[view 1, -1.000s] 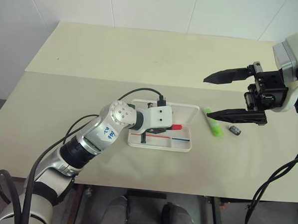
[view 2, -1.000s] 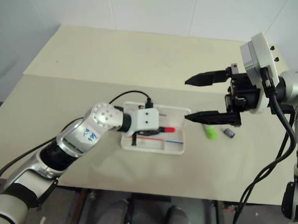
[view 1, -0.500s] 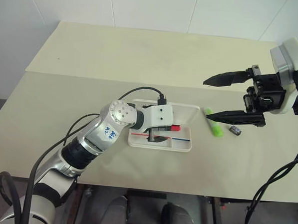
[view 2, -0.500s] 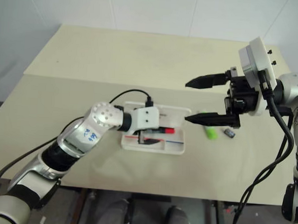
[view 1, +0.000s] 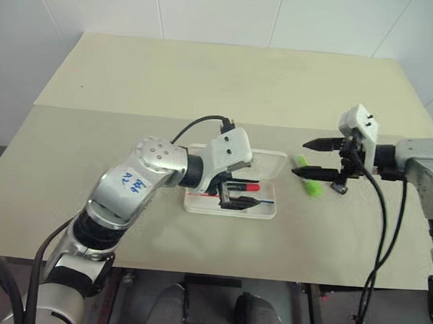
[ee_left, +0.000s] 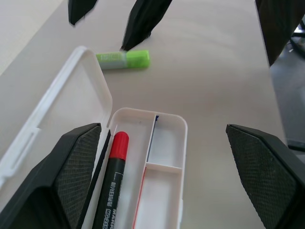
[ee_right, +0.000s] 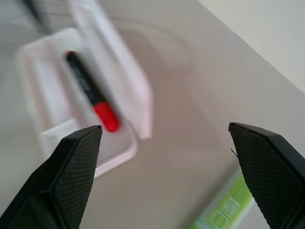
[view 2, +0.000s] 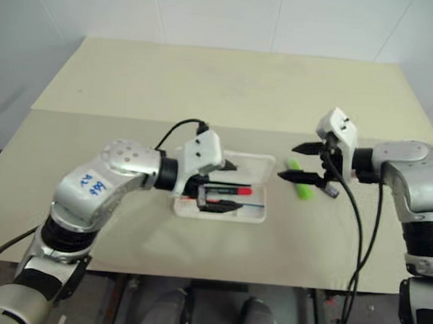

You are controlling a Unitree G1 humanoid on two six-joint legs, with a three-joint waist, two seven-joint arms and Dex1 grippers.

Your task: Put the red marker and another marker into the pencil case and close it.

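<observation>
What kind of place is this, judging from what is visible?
Probably a lab or test room: a plain beige table against a white panelled wall, bearing only an open white case, a green highlighter and a small dark stub.

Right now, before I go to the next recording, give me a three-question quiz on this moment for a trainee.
1. True or false: the red marker lies inside the open case.
2. Where is the green highlighter? A) in the case B) on the table, beside the case C) in the left hand
3. Which hand is nearest the highlighter, and how do its fingers stand?

Key
1. True.
2. B.
3. The right hand; open, holding nothing, with the highlighter just beneath its fingertips.
</observation>
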